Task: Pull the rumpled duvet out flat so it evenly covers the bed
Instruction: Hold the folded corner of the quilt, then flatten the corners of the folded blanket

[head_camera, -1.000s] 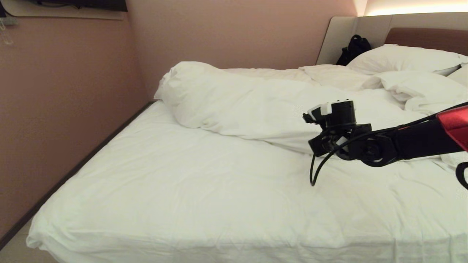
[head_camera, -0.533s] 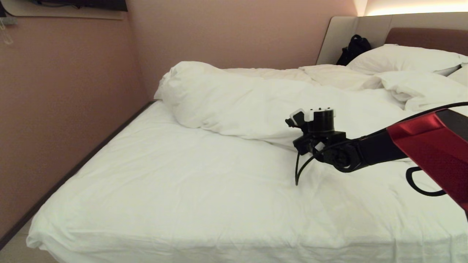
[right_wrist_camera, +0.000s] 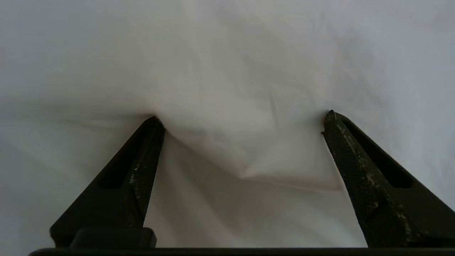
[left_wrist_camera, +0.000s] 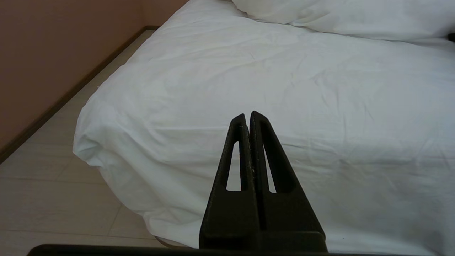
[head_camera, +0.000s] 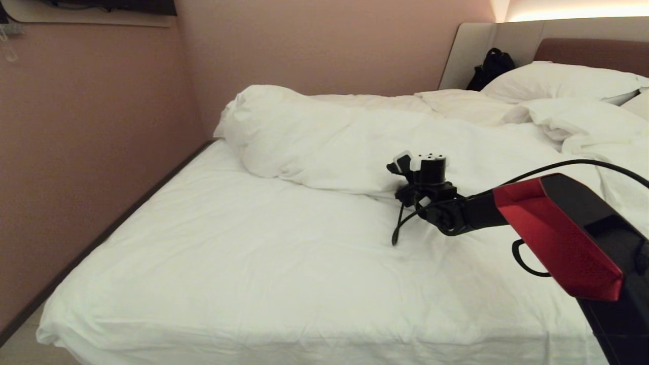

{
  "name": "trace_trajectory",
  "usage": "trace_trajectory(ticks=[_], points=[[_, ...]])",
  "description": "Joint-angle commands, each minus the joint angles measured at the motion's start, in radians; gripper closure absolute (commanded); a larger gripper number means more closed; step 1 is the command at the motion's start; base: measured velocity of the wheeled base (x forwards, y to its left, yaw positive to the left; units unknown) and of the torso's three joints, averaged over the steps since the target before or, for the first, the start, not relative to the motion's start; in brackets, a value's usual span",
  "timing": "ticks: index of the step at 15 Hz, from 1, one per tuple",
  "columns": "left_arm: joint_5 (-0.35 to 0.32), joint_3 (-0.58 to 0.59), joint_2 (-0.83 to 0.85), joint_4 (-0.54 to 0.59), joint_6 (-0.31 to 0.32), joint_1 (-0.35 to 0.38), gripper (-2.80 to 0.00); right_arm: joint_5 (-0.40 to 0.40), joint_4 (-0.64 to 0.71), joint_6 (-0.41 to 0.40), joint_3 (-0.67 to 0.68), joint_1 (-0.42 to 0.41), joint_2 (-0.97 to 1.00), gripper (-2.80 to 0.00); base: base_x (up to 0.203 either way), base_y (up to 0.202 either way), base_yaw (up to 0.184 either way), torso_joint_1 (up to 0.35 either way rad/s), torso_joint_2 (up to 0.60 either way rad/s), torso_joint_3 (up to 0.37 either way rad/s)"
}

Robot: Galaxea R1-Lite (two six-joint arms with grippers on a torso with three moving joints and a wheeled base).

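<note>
Duvet (head_camera: 355, 142) lies bunched across the head half of the bed (head_camera: 243, 263), foot half bare sheet. Right claw (right_wrist_camera: 241, 122) spread wide, tips pressed into a fold at duvet's near edge, prob. to pinch & pull. Left claw (left_wrist_camera: 247, 119) pressed together, parked off bed's foot. Head view hides right claw's tips; duvet's far side cut off.

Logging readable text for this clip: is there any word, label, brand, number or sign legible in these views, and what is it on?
None can be read.
The duvet, the bed, the pillows and the wall are plain.
The right tool and the red arm cover show no lettering.
</note>
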Motion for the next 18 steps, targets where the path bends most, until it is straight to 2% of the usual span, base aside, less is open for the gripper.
trace_trajectory(ticks=[1,3,7,8,15,18], points=[[0.001,0.0,0.0,-0.001,-0.001,0.0,0.0,-0.003,0.001,-0.004,-0.066,-0.023,0.083,-2.8,0.0,0.0,0.0,0.0,0.0,0.0],[0.001,0.0,0.0,-0.001,-0.001,0.001,0.0,-0.001,0.004,-0.003,-0.126,-0.06,0.131,-2.8,0.0,0.0,0.0,0.0,0.0,0.0],[0.001,0.0,0.0,-0.001,-0.001,0.001,0.0,0.008,0.003,0.001,-0.129,-0.083,0.131,-2.8,0.0,0.0,0.0,0.0,0.0,0.0],[0.001,0.0,0.0,-0.001,-0.001,0.0,0.0,0.008,0.001,0.004,-0.129,-0.085,0.134,0.0,0.0,0.0,0.0,0.0,0.0,0.0],[0.001,0.0,0.0,-0.001,-0.001,0.0,0.0,0.008,0.015,0.079,-0.129,-0.086,0.1,0.0,0.0,0.0,0.0,0.0,0.0,0.0],[0.001,0.0,0.0,-0.001,-0.001,-0.001,0.0,0.028,0.094,0.176,-0.13,-0.082,0.041,0.0,0.0,0.0,0.0,0.0,0.0,0.0]])
